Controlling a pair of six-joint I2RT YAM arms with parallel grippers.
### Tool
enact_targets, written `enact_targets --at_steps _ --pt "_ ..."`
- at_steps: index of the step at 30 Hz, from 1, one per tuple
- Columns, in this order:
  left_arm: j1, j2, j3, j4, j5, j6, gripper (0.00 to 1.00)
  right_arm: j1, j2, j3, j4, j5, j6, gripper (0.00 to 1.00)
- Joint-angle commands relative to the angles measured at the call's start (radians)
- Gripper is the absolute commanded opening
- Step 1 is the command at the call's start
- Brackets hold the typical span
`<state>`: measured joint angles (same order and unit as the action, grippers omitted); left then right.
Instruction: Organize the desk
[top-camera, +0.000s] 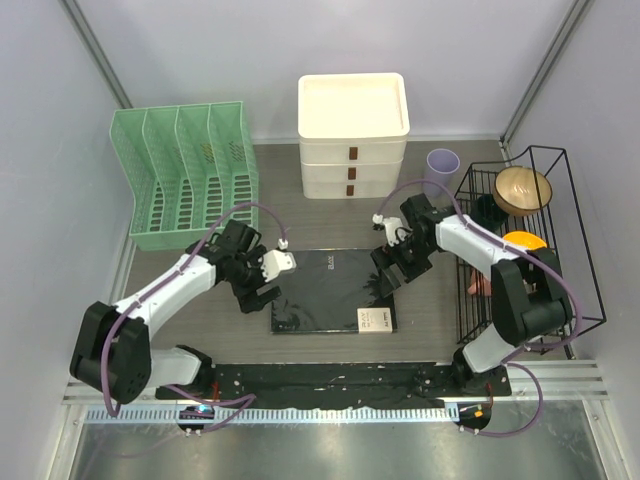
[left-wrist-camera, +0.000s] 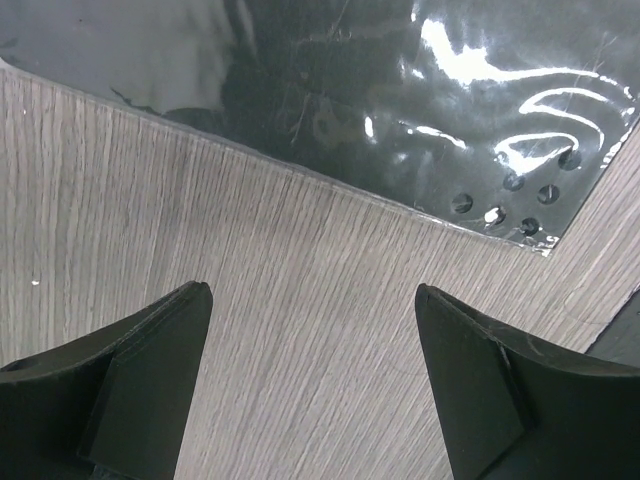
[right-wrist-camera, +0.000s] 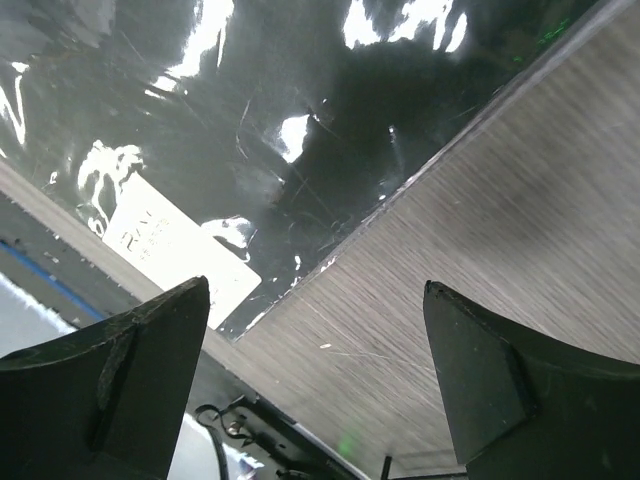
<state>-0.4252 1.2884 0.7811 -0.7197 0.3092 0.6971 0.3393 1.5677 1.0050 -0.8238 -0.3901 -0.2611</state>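
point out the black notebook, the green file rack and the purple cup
black notebook (top-camera: 320, 285): top external view, middle of its cover
green file rack (top-camera: 190, 210): top external view, its slotted lower panel
purple cup (top-camera: 443, 176): top external view, its side wall

Nothing reads clearly: the white label (top-camera: 375, 320) at the black notebook's (top-camera: 320, 290) near corner bears blurred print, and the pale mark (top-camera: 333, 258) near its far edge is illegible
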Motion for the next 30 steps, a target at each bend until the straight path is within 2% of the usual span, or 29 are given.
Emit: enact_targets --at_steps 1,19,30 --pt "0.003 -0.031 -0.016 0.014 -0.03 0.027 0.88 -0.019 0.041 0.043 -0.07 -0.084 -0.023 0.92" --pt "0.005 0.035 -0.037 0.118 -0.082 -0.007 0.88 -0.026 0.192 0.03 -0.098 -0.161 0.005 0.88" --pt "0.003 0.081 -0.042 0.195 -0.108 -0.083 0.88 -0.026 0.281 0.049 -0.074 -0.325 0.037 0.83"
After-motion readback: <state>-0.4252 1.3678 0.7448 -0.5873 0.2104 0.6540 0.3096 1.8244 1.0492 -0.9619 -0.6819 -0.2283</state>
